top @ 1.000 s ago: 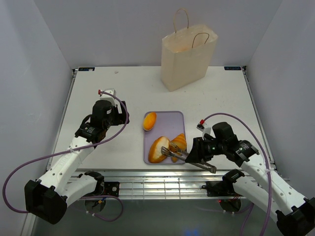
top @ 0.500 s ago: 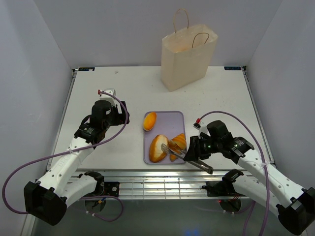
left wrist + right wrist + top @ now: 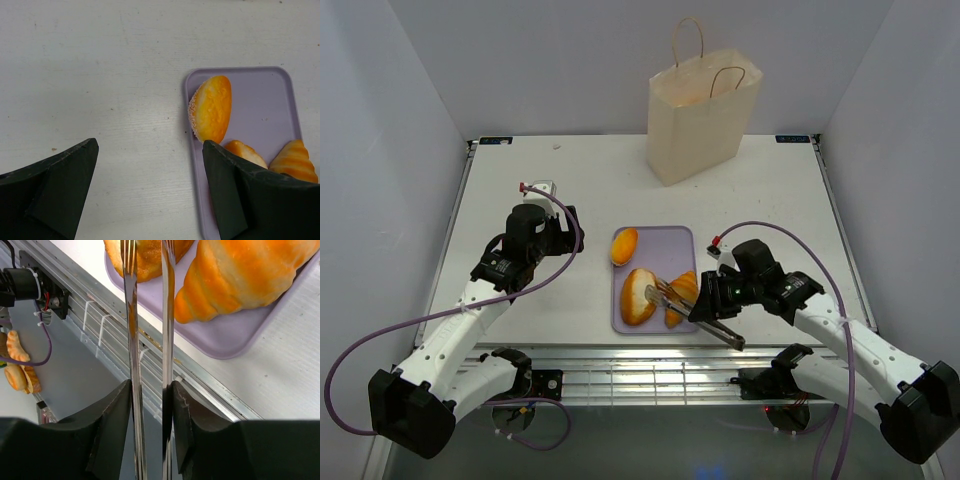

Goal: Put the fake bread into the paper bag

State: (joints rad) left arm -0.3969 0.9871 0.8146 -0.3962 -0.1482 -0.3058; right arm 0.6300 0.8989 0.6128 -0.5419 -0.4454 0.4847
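**Top view.**
- Surface: one flat white table (image 3: pixel 520 170), enclosed on three sides by plain pale grey-lilac walls (image 3: pixel 570 60).
- Landmark: one flat lilac rectangular tray (image 3: pixel 672 240), set at the near middle of the table.
- One tall cream-beige paper bag (image 3: pixel 700 130) is stood upright well beyond the tray. Two looped cord handles (image 3: pixel 688 35) are counted on it.
- Three glossy golden-orange toy breads are counted, all on the tray.
  - One oval roll (image 3: pixel 624 246) lies at the far left corner, its long axis running near to far, toward the bag.
  - One rounded loaf (image 3: pixel 638 298) lies at the near left, its axis near to far and slightly tilted.
  - One ridged croissant (image 3: pixel 682 297) lies just right of the loaf, its axis slanted from far right to near left.
- The left gripper (image 3: pixel 548 232) is held left of the tray, apart from it.
- The right gripper (image 3: pixel 708 312) is held at the tray's near right corner.

**Left wrist view.**
- Two dark fingers (image 3: pixel 55 170) are seen spread wide, with nothing between them. The roll overlaps the tray's left rim.

**Right wrist view.**
- One pair of thin metal tongs (image 3: pixel 129 340) is clenched between the right fingers.
- The tong tips reach the gap between loaf and croissant. Whether a bread is pinched cannot be told.
- The croissant's tapered end points toward the tray's near rim.
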